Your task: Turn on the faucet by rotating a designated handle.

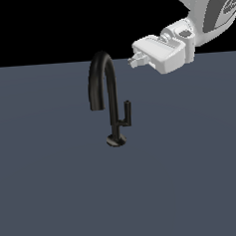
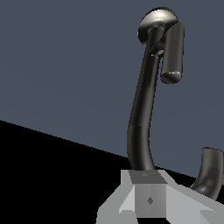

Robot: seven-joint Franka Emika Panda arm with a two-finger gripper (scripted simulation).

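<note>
Faucet [image 1: 108, 98] first: it stands on a flat slate-grey surface [image 1: 50, 194], a slim matte-black gooseneck on a small round base, and everything else can be placed against it. Its spout arches high and curls down on the exterior view's left of the stem, ending in open air well above the surface. Low on the stem, on the exterior view's right, sits the handle [image 1: 126, 115]: a short stub runs sideways and a thin bar rises upright from its end, just beside the stem but not touching it.

Above the faucet and off to the exterior view's right hangs the white gripper [image 1: 133, 60], level with the top of the arch and close to it, with a visible gap between them. It is well above the handle and touches nothing. Its fingertips look drawn close together with nothing between them, though at this size I cannot tell for sure how the jaws stand.

From the wrist view the stem [image 2: 142, 113] runs away toward the base, the handle bar [image 2: 172, 52] beside it.
</note>
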